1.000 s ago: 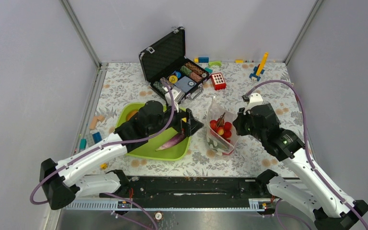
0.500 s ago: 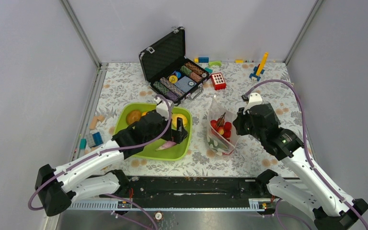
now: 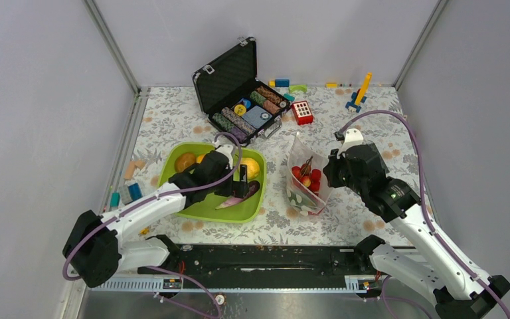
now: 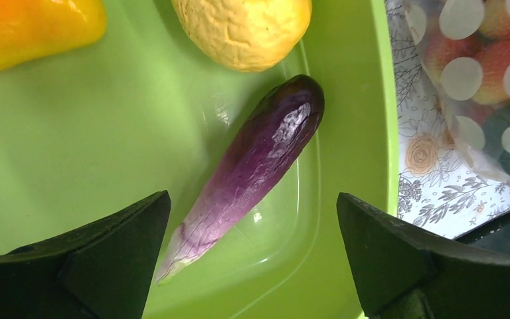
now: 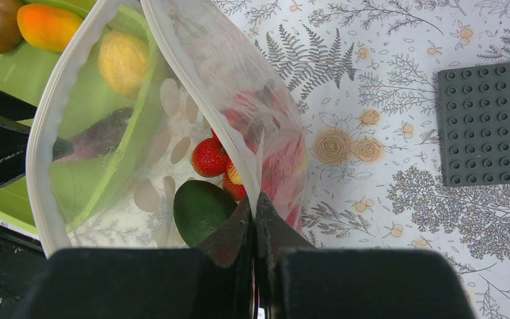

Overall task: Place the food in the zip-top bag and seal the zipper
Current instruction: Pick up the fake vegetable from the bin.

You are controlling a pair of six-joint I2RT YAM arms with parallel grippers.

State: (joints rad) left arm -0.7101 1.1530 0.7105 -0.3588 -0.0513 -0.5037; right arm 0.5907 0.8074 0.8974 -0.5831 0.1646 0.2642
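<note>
Right now my left gripper [image 4: 252, 232] hangs over the lime-green tray [image 4: 73, 153], its fingers spread wide on either side of the purple eggplant [image 4: 255, 163]. The eggplant lies slanted, its dark tip toward 1 o'clock, with a yellow fruit [image 4: 242, 30] at its 12 o'clock. My right gripper [image 5: 255, 216] is pinched tight on the rim of the zip-top bag [image 5: 172, 106], which stands at the tray's 3 o'clock with its zipper [image 5: 43, 133] unsealed; red berries [image 5: 208, 157] and a dark green avocado [image 5: 199, 209] sit inside
</note>
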